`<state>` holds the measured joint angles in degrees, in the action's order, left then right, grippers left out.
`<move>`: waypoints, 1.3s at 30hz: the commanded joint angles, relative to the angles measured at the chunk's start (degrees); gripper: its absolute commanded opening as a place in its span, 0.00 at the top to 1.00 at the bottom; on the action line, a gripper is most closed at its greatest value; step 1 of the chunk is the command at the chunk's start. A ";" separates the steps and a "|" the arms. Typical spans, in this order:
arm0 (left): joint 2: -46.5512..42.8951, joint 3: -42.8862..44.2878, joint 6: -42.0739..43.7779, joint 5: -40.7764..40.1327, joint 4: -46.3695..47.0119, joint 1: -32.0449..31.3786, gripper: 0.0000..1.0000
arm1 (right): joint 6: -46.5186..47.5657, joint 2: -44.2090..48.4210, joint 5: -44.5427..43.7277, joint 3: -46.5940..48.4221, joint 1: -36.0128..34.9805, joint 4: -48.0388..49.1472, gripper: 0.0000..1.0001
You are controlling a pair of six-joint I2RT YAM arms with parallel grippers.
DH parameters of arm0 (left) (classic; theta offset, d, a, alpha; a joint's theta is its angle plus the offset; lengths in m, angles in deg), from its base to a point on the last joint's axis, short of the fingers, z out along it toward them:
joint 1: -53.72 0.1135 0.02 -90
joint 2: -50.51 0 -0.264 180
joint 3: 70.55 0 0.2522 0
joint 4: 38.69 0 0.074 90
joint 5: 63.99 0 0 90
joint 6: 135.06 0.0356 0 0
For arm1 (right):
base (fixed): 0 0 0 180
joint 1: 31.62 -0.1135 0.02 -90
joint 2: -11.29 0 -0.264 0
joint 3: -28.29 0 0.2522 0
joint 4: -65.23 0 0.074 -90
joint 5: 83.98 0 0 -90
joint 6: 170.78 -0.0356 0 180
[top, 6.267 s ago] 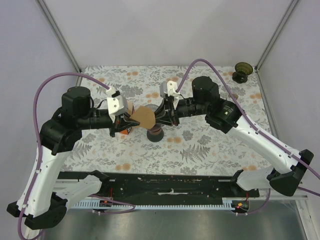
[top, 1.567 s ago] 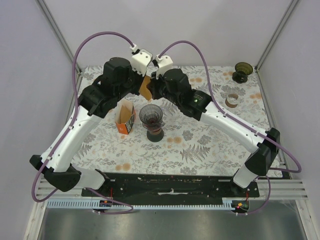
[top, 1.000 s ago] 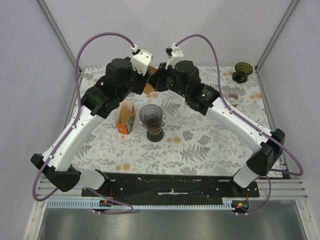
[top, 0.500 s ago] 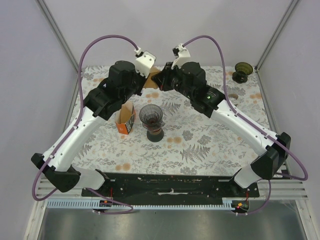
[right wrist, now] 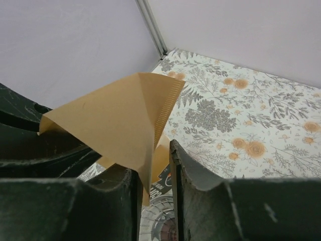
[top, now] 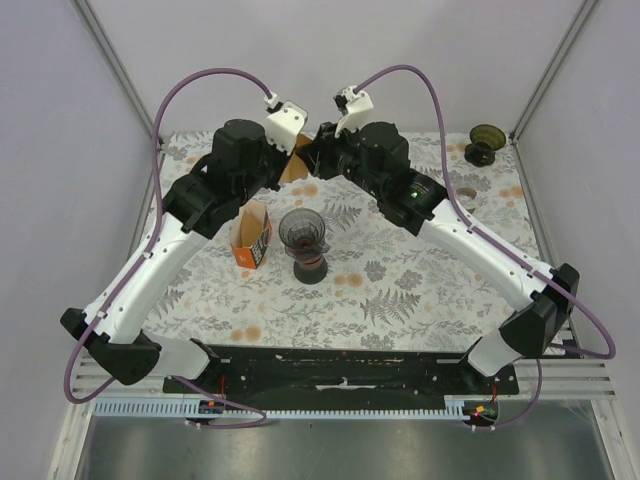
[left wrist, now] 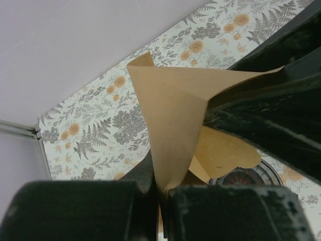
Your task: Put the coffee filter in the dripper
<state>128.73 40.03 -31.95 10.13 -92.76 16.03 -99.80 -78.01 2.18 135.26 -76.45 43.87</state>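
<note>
1. Left wrist view: the left gripper (left wrist: 160,193) is pressed together on the pointed end of the paper filter (left wrist: 170,115), which fans up toward 12 o'clock. Black fingers (left wrist: 266,115) of the other arm cover the filter's 3 o'clock side, and their tips are hidden behind the paper. Only a sliver of the dripper (left wrist: 246,175) shows, at 5 o'clock.

2. Right wrist view: the right gripper (right wrist: 154,201) has its jaws apart. The filter's lower edge sits in the gap against the 9 o'clock finger, with space showing beside the 3 o'clock one.

3. Top view: the filter hangs in the air at 12 o'clock from the dripper, between the two wrists, and the fingertips are hard to make out.
   - A ring (top: 465,192) at 3 o'clock is partly hidden by the right arm.
   - Six seconds ago both arms were high over the dripper. Now they are drawn back to the far edge of the table (top: 400,290), close to the back wall.
   - The dripper stands uncovered with bare tabletop from 3 to 6 o'clock.
   - The filter box (top: 250,235) is just beside the dripper at 9 o'clock.
   - A dark cup (top: 486,143) sits in the 2 o'clock corner.
</note>
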 commanded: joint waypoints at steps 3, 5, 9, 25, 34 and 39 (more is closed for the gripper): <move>0.36 3.38 -2.03 1.81 0.06 0.08 0.98 | -1.18 -2.55 2.17 3.21 -0.77 5.04 0.66; 0.45 3.56 -2.20 2.17 0.06 0.08 0.98 | -1.54 -3.25 0.33 3.65 -0.95 5.14 0.66; 0.36 3.64 -1.68 1.21 -0.11 0.08 0.98 | -1.28 -2.55 -7.66 2.60 -0.95 4.17 0.88; -1.13 1.88 1.05 1.98 -1.69 0.16 0.71 | 3.29 -0.35 -7.08 3.89 1.95 -9.61 1.00; -3.68 7.07 -2.90 17.96 -8.81 1.39 0.25 | 2.51 -4.73 8.92 15.23 2.56 -35.09 1.00; -4.12 5.23 -6.07 22.38 -9.34 2.18 0.22 | 0.92 -6.94 13.06 18.06 1.16 -44.08 1.00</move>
<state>126.06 44.62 -33.99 26.32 -100.81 17.60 -97.86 -83.76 9.37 150.91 -74.09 10.87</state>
